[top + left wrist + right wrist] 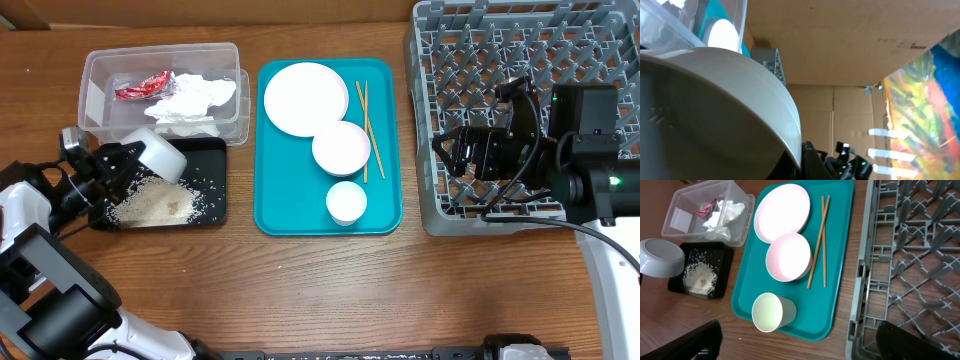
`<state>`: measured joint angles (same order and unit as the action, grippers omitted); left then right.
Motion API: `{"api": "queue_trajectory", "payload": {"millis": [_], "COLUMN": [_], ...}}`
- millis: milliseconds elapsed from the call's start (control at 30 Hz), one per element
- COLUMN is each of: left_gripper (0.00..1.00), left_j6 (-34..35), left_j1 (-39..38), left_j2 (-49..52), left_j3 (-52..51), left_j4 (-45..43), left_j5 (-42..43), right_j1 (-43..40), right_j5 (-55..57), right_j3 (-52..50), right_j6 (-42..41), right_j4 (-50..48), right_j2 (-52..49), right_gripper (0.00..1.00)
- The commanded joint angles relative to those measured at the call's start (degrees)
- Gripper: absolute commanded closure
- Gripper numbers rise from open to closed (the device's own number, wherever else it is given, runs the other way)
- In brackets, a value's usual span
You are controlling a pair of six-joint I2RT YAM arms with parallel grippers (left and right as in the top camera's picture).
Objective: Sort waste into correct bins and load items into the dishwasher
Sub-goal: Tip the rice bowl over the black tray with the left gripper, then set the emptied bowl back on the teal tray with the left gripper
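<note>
A: Frame left?
B: Tub (100, 110) at upper left, holding wrapper (140, 88) and napkins (200, 100). Shallow tray (212, 160) just below it, holding rice (155, 203), with second bowl (160, 155) above.
A: Centre, right?
B: Serving tray (290, 205) at centre carries plate (305, 97), bowl (341, 148), cup (346, 202) and chopsticks (368, 130). Rack (440, 60) at right.

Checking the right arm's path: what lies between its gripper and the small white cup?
Overhead: wall of the grey plastic dish rack, wooden table, then bare teal tray.

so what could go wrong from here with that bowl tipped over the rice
1. The left gripper holds the white bowl tilted; a slip could drop it on the rice and scatter grains off the shallow black tray.
2. The bowl sits close to the clear tub; swinging away might knock it.
</note>
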<state>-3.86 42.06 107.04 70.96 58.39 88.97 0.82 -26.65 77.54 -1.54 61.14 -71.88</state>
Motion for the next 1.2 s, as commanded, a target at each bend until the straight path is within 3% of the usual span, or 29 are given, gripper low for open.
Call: {"api": "queue_trajectory", "payload": {"millis": [0,167,267,333,467,600,767,967,1167], "left_gripper": [0.96,0.96,0.96,0.96,0.96,0.96,0.96,0.96,0.96], "left_j6": [1.4,6.2,0.4,1.7,-0.9,-0.8,1.7,4.8,7.0], "left_j1": [0.5,0.4,-0.5,-0.7,-2.0,-5.6,-17.5,-40.3,-59.6], "left_j2": [-0.3,-0.5,-1.6,-1.9,-2.9,-6.1,-12.9,-16.4,-10.6], "left_j3": [-0.3,0.0,1.0,1.7,2.1,3.8,10.0,13.2,12.3], "left_j4": [0.2,-2.0,-3.0,-3.0,-3.0,-2.5,0.0,0.2,-0.1], "left_j5": [1.6,1.7,-0.7,-5.5,-1.7,-5.9,-26.3,-61.9,-80.7], "right_j1": [-0.1,-0.1,-0.1,-0.1,-0.1,-0.1,-0.1,-0.1,-0.1], "right_j5": [-0.5,-0.4,-0.5,-0.4,-0.4,-0.4,-0.5,-0.5,-0.4], "right_j3": [1.3,1.3,1.3,1.3,1.3,1.3,1.3,1.3,1.3], "right_j6": [-0.2,-0.2,-0.2,-0.2,-0.2,-0.2,-0.2,-0.2,-0.2], "right_j4": [-0.1,-0.1,-0.2,-0.2,-0.1,-0.2,-0.4,-0.3,-0.3], "right_j2": [0.0,0.0,0.0,0.0,0.0,0.0,0.0,0.0,0.0], "right_gripper": [0.0,0.0,0.0,0.0,0.0,0.0,0.0,0.0,0.0]}}
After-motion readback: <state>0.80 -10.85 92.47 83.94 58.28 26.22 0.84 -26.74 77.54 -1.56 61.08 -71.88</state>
